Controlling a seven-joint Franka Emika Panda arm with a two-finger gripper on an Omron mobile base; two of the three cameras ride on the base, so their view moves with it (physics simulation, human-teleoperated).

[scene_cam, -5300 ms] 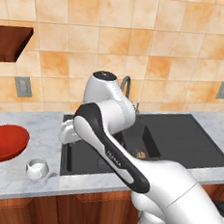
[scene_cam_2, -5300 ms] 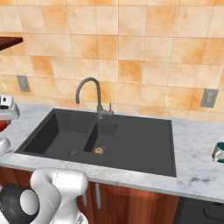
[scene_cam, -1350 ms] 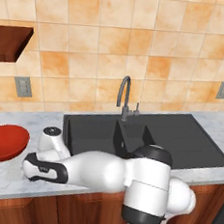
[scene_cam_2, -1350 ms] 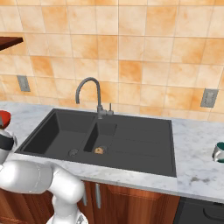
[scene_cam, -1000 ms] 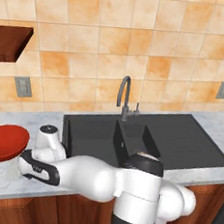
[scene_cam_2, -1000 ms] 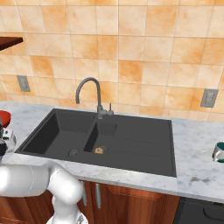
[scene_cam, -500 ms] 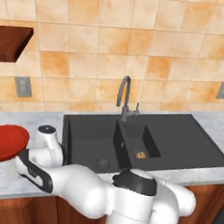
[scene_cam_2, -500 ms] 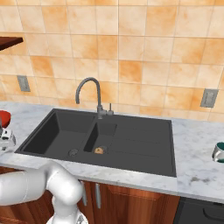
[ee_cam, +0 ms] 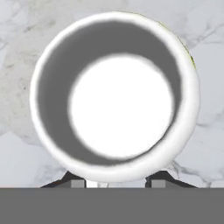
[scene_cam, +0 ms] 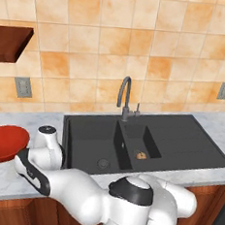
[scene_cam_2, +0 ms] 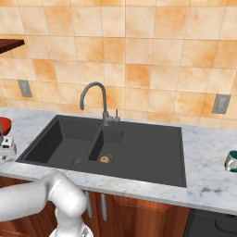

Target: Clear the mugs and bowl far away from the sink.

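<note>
Seen from straight above in the hand view, the squat white mug [ee_cam: 114, 100] stands over the marble counter, a dark yellowish mark at its upper right rim. My gripper [ee_cam: 114, 181] is open at it, a dark fingertip [ee_cam: 72, 179] at each side of its lower rim. In the left base view my hand [scene_cam: 47, 141] reaches down just right of the red bowl [scene_cam: 3, 143] and hides the mug. The black sink [scene_cam: 131, 140] lies to the right. The silvery mug [scene_cam_2: 231, 160] with green inside stands far right of the sink.
A grey gooseneck faucet [scene_cam: 123, 97] rises behind the sink's divider. Something small and brownish [scene_cam_2: 105, 159] lies in the small basin. A wooden shelf [scene_cam: 11, 42] hangs on the tiled wall above the bowl. My arm [scene_cam: 77, 194] runs along the counter's front edge.
The jaws are still apart at the white mug. The arm has swung further left along the counter's front, with the hand now closer to the red bowl.
</note>
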